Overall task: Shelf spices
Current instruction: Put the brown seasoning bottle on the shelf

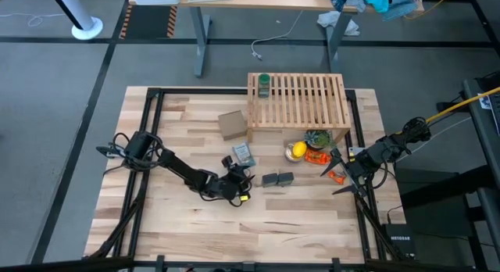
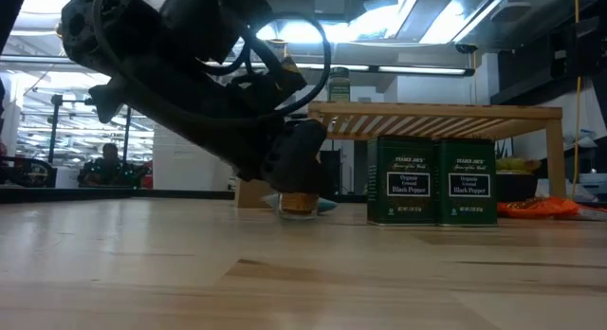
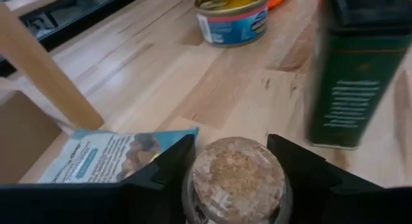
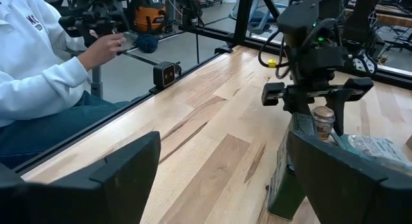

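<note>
My left gripper [image 1: 237, 180] is shut on the small clear glass jar with a cork top [image 3: 238, 176], near the table's middle. Two dark green-labelled tins [image 2: 411, 181] [image 2: 467, 181] stand upright side by side just right of it [image 1: 278, 179]. The wooden slatted shelf [image 1: 297, 100] stands at the far side. The green bottle [image 1: 264, 85] stands upright on its top at the far left corner. My right gripper [image 4: 222, 179] waits open at the table's right edge [image 1: 342, 177], with nothing between its fingers. My left gripper pinches the jar's upper part, level with the cork [image 3: 205, 179], between its two fingers [image 3: 168, 169], one on each side. The fingers slant down from the table's left. The jar stands upright with its base [image 2: 297, 212] at the tabletop.
A flat blue-and-white packet [image 3: 116, 156] lies just beyond the jar, and a brown cardboard box [image 1: 232, 124] stands by the shelf's left leg. A lemon [image 1: 297, 152], a round can [image 3: 233, 21] and orange packets [image 1: 316, 156] lie before the shelf. A person in a white sleeve [image 4: 38, 63] sits at the table's near side.
</note>
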